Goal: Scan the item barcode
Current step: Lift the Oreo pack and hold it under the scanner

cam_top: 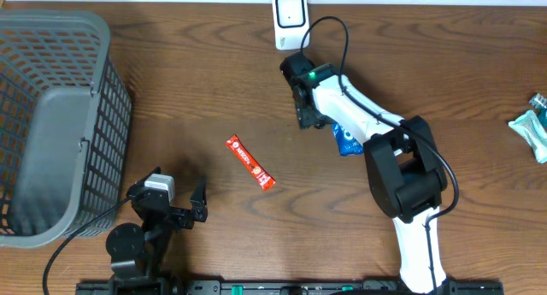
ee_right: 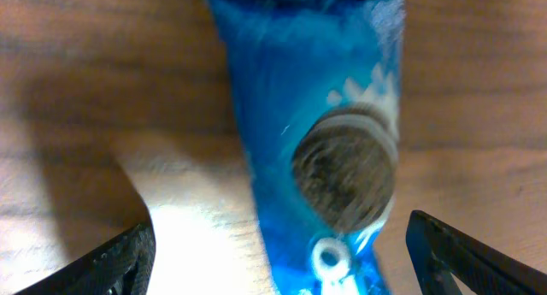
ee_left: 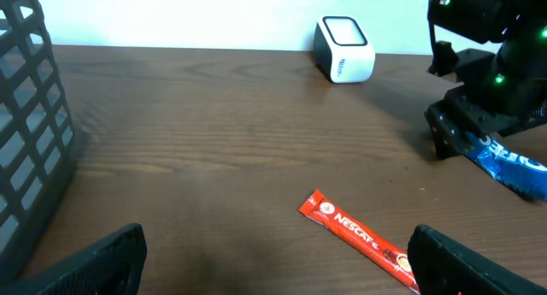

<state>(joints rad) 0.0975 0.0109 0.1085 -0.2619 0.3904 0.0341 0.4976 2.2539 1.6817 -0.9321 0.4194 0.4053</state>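
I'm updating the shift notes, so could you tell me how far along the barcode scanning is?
Nothing looks done yet. In hand: the right gripper sits open above the blue packet, which lies on the table ungripped. Remaining: grasp it and show it to the scanner; the red stick and teal packet lie untouched.

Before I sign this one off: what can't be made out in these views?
- Barcode on the blue packet: the right wrist view is blurred, and no barcode is readable.
- Most of that packet, overhead: covered by the right arm.
- Teal packet: cut off by the right edge of the overhead view.
- Basket: cut off by the left edge of the overhead view.
- Print on the red stick: too small in the overhead view.
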